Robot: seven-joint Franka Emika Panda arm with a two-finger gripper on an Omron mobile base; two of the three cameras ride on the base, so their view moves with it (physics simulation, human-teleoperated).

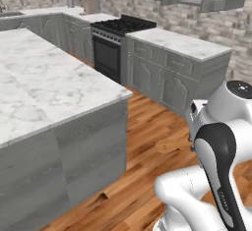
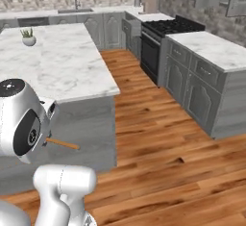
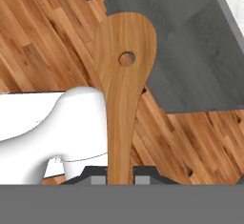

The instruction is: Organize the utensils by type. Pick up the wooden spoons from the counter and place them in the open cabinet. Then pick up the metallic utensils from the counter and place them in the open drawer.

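My gripper (image 3: 119, 179) is shut on a wooden spoon (image 3: 123, 89), an orange-brown utensil whose flat head has a small round hole. The head points away from the hand, over the wood floor. In the left base view the wooden spoon (image 1: 170, 146) sticks out to the left of the gripper (image 1: 192, 148), low beside the arm. The right base view has the wooden spoon (image 2: 63, 144) jutting right from the gripper (image 2: 47, 141), in front of the island's grey side. The other wooden spoon, the metallic utensils and the open drawer are out of view; the open cabinet is on the wall at the upper right.
A marble-topped island (image 1: 54, 82) with grey sides stands close on the left and carries a small potted plant (image 2: 29, 37). Across the wood floor (image 2: 158, 138) are a black stove (image 1: 115, 43) and a marble counter (image 1: 187, 45) over grey arched-panel doors.
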